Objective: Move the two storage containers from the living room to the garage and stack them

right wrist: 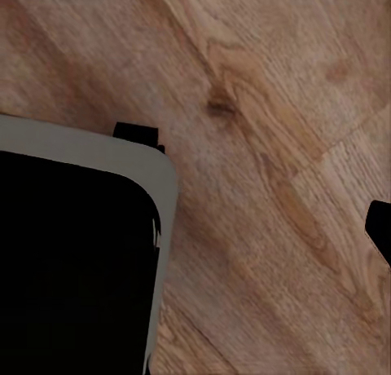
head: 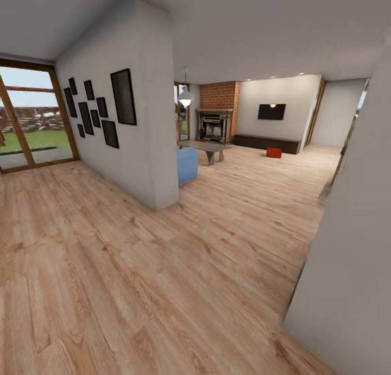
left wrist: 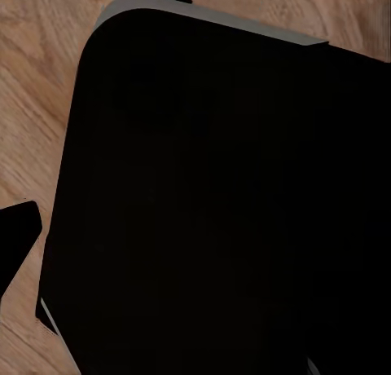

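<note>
My left end effector: can't tell whether it's spread or pressed together. The left wrist view is mostly a black rounded body with a pale grey edge [left wrist: 212, 16], plus one dark tip [left wrist: 18, 228] at the frame edge, over wood plank floor [left wrist: 41, 81].

Right end effector: same, can't tell its state. The right wrist view has a black body with a grey rim [right wrist: 122, 151], one dark tip [right wrist: 381, 228] at the frame edge, and plank floor [right wrist: 269, 106] under it. Nothing held in either view.

Head view, going outward: light wood floor [head: 136, 266] runs ahead into the living room. Grey-white wall [head: 353, 244] close on the right. A partition wall [head: 149, 147] stands to the left, carrying 9 black frames [head: 123, 97] as best I can count. A glazed door with a wood frame [head: 32, 119] sits at far left, with grass behind it.

Beyond the partition: 1 blue seat [head: 187, 164], partly hidden by the wall end, 1 low grey desk [head: 205, 147], 1 pendant lamp [head: 185, 97], 1 brick fireplace [head: 218, 111], 1 black TV [head: 271, 112] on the far wall, and 1 long dark bench [head: 267, 142] below it.

Storage containers: 1 orange-red bin [head: 274, 152] visible, on the wood floor just in front of the bench, below the TV, well apart from me.
</note>
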Controlling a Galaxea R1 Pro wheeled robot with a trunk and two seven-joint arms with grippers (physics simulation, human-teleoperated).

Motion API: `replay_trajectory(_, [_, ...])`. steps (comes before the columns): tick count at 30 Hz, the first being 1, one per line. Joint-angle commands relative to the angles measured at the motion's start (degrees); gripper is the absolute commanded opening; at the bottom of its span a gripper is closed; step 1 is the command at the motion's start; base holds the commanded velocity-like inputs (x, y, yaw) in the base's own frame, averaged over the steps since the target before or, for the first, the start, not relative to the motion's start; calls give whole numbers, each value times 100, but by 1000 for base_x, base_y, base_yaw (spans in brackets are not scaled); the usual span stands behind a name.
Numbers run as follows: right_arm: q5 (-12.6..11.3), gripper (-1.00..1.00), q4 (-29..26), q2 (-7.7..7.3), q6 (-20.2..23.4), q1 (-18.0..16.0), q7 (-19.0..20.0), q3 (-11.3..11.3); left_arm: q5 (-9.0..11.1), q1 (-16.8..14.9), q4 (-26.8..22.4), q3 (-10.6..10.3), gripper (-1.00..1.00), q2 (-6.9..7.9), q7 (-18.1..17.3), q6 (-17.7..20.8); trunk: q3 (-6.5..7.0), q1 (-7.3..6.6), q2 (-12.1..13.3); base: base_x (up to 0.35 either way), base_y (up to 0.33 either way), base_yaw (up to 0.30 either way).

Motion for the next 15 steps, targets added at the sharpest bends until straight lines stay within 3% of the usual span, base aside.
replay_trajectory(1, [-13,100,11,1,-20,-4,-16,47,26,-1,-2,0,100,-1,5,-9,-5,3,-2,322,0,0])
replay_trajectory(15, [-12,100,13,-2,7,-5,-11,61,26,-1,-2,1,100,-1,5,-8,-5,3,-2,322,0,0])
